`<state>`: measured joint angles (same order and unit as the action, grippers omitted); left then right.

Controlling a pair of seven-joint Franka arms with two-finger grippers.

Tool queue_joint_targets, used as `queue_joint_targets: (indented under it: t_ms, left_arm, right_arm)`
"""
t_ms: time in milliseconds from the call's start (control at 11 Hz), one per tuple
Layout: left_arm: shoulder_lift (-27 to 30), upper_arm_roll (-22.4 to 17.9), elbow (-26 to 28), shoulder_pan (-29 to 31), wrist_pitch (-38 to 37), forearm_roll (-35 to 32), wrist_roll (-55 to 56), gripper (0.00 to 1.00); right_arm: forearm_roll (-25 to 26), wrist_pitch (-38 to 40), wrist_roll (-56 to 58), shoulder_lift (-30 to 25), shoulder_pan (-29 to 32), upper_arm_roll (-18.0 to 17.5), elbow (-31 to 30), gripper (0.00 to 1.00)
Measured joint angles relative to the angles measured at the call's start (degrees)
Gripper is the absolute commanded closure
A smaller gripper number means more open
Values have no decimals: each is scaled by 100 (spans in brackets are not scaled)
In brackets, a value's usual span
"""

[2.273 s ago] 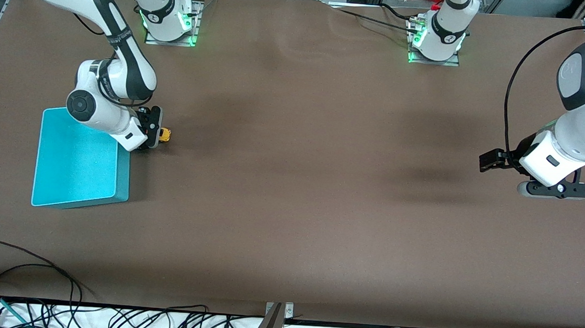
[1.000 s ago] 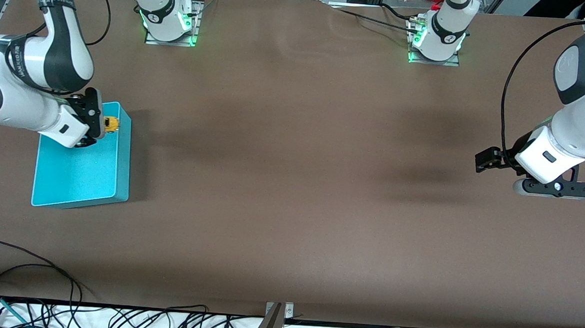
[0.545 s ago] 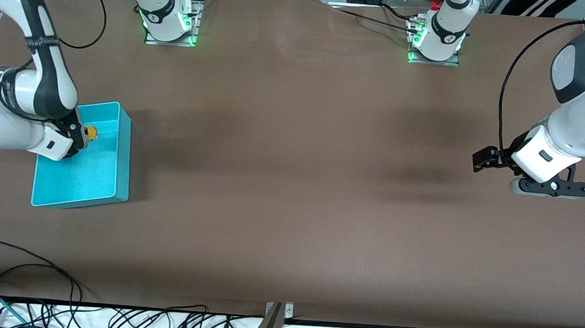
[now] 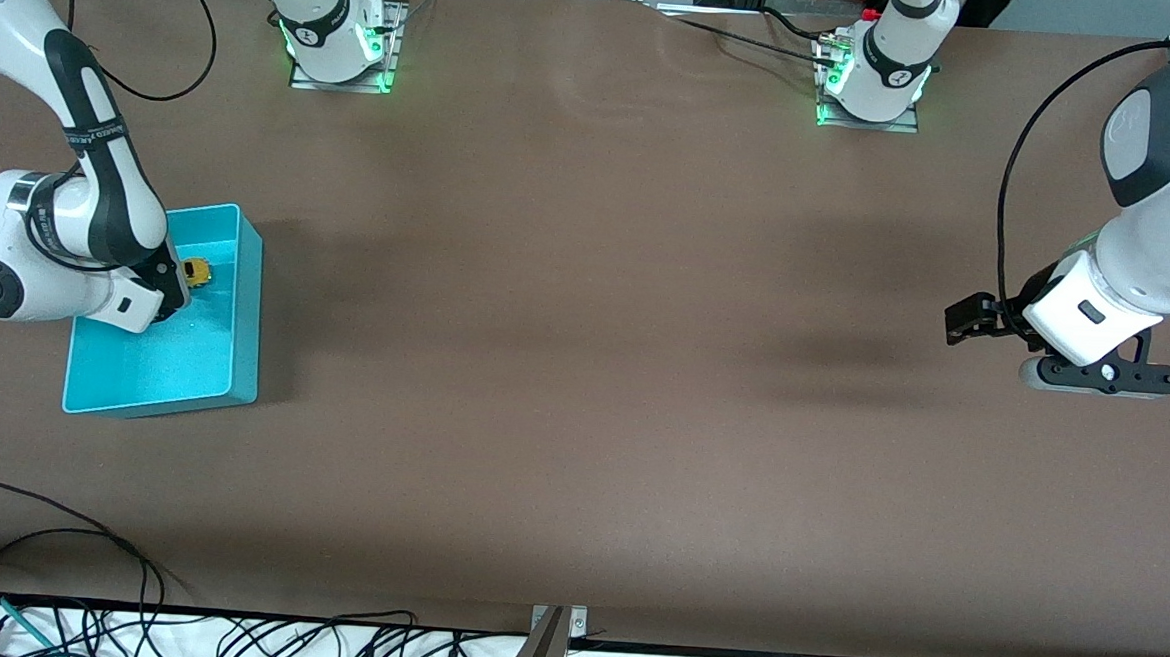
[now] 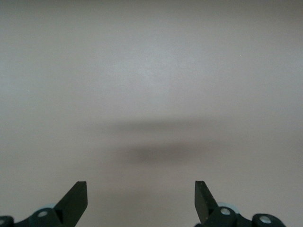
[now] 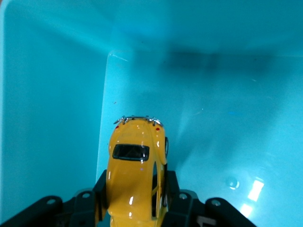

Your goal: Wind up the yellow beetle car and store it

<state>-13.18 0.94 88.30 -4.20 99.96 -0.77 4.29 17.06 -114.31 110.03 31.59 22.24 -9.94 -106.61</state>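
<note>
Yellow beetle car (image 6: 134,177), dark window, red tail dots. Teal bin (image 4: 246,291) plain. Brown table (image 4: 583,368); white-black arms.

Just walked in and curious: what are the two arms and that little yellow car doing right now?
Right gripper down in the teal bin, jaws shut on the yellow beetle car. Left gripper waiting, jaws open, over bare table. Nothing in the way.

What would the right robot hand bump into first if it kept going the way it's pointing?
Most likely the floor of the teal bin. The right gripper points down into it, fingers shut on the yellow beetle car, so the car would probably touch first.
</note>
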Motion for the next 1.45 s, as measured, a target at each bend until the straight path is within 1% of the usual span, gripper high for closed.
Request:
queue_joint_targets:
  t_ms: [364,636,818,1091,1273,1364,1455]
  left_arm:
    - [0,0,0,0,0,0,0,0]
    - [0,0,0,0,0,0,0,0]
    - [0,0,0,0,0,0,0,0]
    - [0,0,-1,0,0,0,0,0]
    - [0,0,-1,0,0,0,0,0]
    - [0,0,-1,0,0,0,0,0]
    - [0,0,-1,0,0,0,0,0]
  right_arm:
    - [-6,29,8,64,104,-1,13,0]
    - [-176,522,8,-115,109,-7,141,0]
    - [-499,927,3,-388,110,-13,353,0]
    - [-1021,1174,-374,-818,110,-42,528,0]
    - [-1505,1180,-942,-1106,90,-82,552,0]
    - [-1759,1177,-1426,-1235,80,-103,554,0]
    - [-1881,1176,-2057,-1357,49,-116,556,0]
